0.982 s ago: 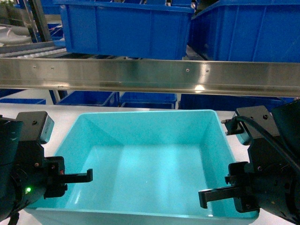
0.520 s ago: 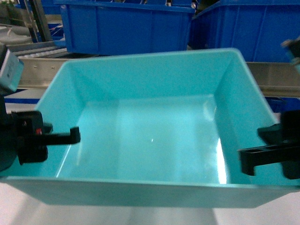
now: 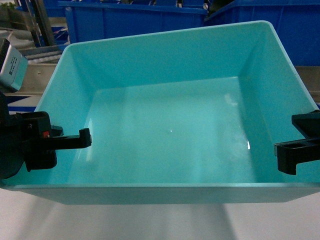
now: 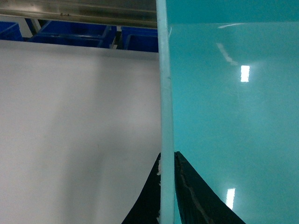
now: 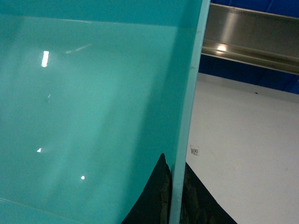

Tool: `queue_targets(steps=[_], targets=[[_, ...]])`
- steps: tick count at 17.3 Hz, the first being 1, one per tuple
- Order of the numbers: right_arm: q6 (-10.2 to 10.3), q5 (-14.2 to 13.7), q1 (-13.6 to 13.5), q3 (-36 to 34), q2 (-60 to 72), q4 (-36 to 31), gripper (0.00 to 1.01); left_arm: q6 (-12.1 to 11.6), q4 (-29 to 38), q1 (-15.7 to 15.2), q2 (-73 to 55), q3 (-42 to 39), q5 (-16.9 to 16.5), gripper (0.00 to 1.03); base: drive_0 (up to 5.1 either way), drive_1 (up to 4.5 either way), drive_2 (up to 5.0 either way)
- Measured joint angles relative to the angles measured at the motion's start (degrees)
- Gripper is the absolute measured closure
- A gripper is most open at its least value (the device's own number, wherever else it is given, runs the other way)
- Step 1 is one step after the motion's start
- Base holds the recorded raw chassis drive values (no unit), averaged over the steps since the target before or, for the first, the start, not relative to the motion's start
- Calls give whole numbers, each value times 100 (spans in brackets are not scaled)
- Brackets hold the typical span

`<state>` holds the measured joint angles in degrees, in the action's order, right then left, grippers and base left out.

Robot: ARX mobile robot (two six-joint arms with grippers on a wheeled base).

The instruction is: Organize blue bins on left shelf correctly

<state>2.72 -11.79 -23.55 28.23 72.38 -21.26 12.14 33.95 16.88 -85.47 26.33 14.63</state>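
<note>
white tabletop (image 4: pixel 70 130), steel shelf (image 5: pixel 247 37) behind

Both pincers are matte black: the left pincer (image 3: pixel 75 141) at left edge carries a small red mark, the right pincer (image 3: pixel 295 152) blocky.

Light: bright, from overhead.
Glare: white spots glint inside the turquoise tub (image 4: pixel 233 93).
Shadow: soft patch on the tabletop (image 3: pixel 150 222).
Focus: slightly soft throughout.

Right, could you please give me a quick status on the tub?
Left claw and right claw each clamped on a side wall. Turquoise tub off the table, empty. Steel shelf rail ahead.
</note>
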Motion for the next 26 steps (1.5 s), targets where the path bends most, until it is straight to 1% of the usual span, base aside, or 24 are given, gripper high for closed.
queue_targets(steps=[26], targets=[[-37,2,-4,-2,-11,-35,99,0,11,-9,2,0,9,98,-494,250,250]])
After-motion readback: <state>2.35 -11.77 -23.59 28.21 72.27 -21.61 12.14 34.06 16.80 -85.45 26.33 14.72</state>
